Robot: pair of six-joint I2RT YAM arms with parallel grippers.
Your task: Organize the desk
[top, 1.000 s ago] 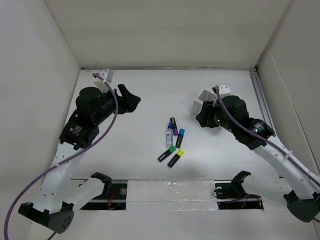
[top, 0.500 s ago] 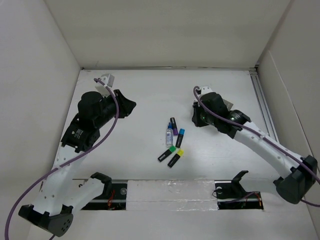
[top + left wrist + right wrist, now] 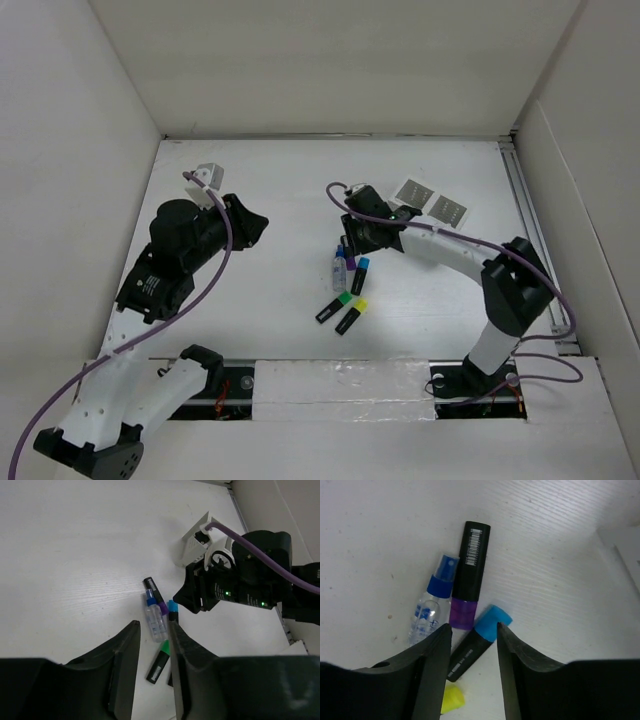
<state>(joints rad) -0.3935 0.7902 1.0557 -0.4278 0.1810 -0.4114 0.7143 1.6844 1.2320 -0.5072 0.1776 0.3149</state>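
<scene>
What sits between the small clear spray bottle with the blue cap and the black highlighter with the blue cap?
A black highlighter with a purple cap lies between them, purple end nearest both; the right wrist view shows it best.

Yellow highlighter [image 3: 453, 700] mostly hidden (behind right fingers [image 3: 433, 676]).

Right gripper [image 3: 348, 238] swings in from the far right
It now hangs with jaws apart over the blue-capped marker [image 3: 480, 639] at the middle of the desk [image 3: 300, 170], uncovering the slotted box [image 3: 430, 200]. The left gripper [image 3: 251, 227] has drifted slightly toward the near edge.
</scene>
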